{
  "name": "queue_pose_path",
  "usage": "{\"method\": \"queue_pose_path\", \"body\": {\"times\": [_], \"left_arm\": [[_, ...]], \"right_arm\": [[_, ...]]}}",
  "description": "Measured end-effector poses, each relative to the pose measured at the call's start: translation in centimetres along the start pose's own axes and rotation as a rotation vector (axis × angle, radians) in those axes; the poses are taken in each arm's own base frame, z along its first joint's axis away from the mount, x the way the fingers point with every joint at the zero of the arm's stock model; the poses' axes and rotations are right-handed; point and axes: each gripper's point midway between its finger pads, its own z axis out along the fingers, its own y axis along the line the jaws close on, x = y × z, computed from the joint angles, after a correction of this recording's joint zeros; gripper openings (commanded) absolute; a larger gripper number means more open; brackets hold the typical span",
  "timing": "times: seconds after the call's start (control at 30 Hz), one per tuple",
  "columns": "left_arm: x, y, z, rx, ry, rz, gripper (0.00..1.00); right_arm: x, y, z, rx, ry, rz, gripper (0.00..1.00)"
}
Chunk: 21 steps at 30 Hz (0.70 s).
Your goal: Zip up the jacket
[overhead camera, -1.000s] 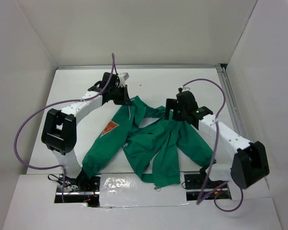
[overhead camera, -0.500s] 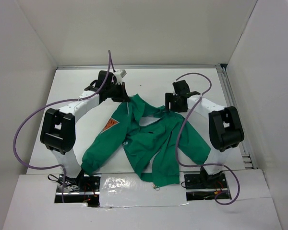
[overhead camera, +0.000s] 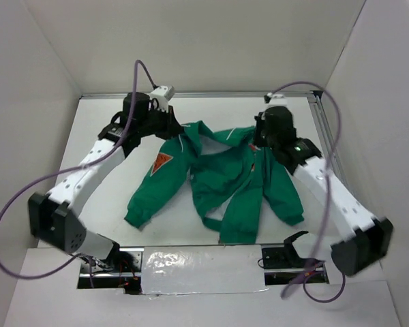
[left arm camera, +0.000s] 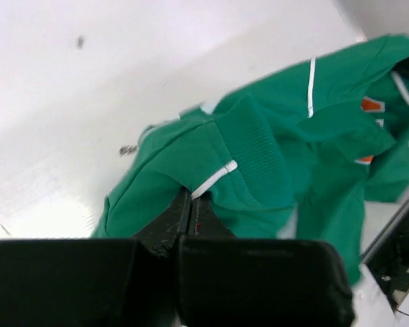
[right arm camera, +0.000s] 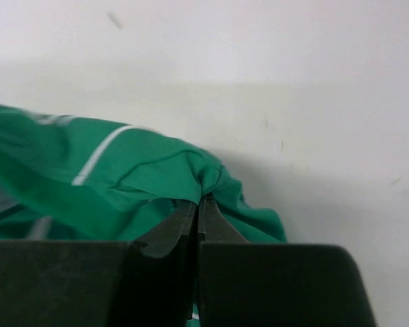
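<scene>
- Two arms grip one garment: at left, the left gripper (left arm camera: 191,206) is clenched on green fabric just below a ribbed band and a short strip of white piping (left arm camera: 215,179).
- Between them, the jacket (overhead camera: 225,170) hangs lifted above the table (overhead camera: 211,109), its top toward the far edge and its sleeves angled toward the near edge, with an orange patch (overhead camera: 161,162) on the left-hand sleeve.
- At right, the right gripper (right arm camera: 199,204) is pinched tight on a fold at the jacket's far right shoulder.
</scene>
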Motion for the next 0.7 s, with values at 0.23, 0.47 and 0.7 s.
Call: {"method": "queue_pose_path", "body": {"times": [0.23,0.47,0.7], "left_arm": [[-8.6,-14.5,-15.9,0.19,-0.39,0.218,0.0],[-12.8,-22.0,-33.7,0.39,-0.733,0.342,0.0],[-11.7,-23.6,-36.2,0.462,-0.684,0.367,0.0]], "right_arm": [[-11.5,1.8,-22.5,-0.246,-0.556,0.052,0.0],[-12.4,3.0,-38.6,-0.687,-0.828,-0.043,0.0],[-12.5,4.1,-40.9,-0.776,-0.814,-0.09,0.0]]}}
